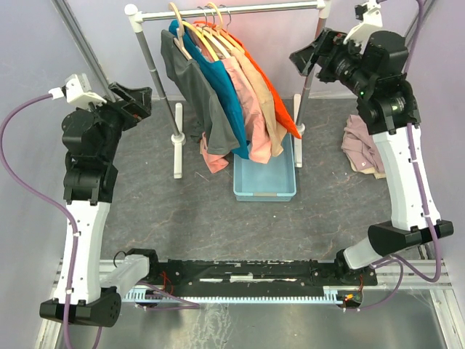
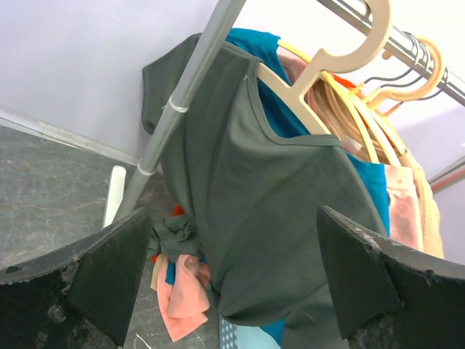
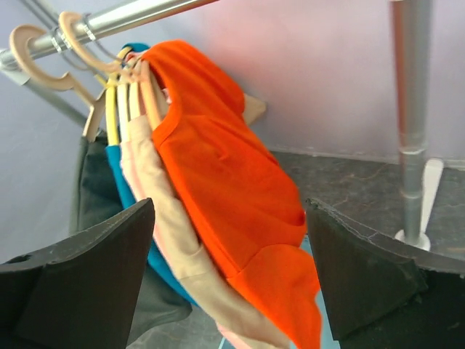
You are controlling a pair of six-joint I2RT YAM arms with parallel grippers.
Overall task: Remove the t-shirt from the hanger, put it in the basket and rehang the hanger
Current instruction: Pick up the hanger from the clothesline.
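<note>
Both arms stand raised from their bases, elbows high, wrists bent in toward the clothes rack [image 1: 232, 10] from either side. The left gripper [image 1: 134, 98] hangs just outside the rack's left post [image 1: 156, 80], its fingers spread wide and holding nothing. In its wrist view the grey t-shirt [image 2: 276, 218] fills the gap between the two fingers, apart from them, with the post crossing in front of the shirt's shoulder. That shirt hangs on a cream hanger [image 2: 320, 80], the leftmost on the rail.

The right gripper [image 1: 309, 58] is poised near the right post at rail height, jaws likewise wide apart and empty. It faces the orange t-shirt [image 3: 218, 167], the rightmost garment, which hangs on a wooden hanger [image 3: 149, 91] clear of both fingers.

Between grey and orange hang a teal t-shirt [image 1: 225, 94], a pink t-shirt [image 1: 243, 87] and a beige t-shirt [image 1: 260, 94]. A blue bin [image 1: 265, 182] sits on the table [image 1: 145, 218] under the garments' hems, and a heap of clothes [image 1: 363, 149] lies beside the right arm.
</note>
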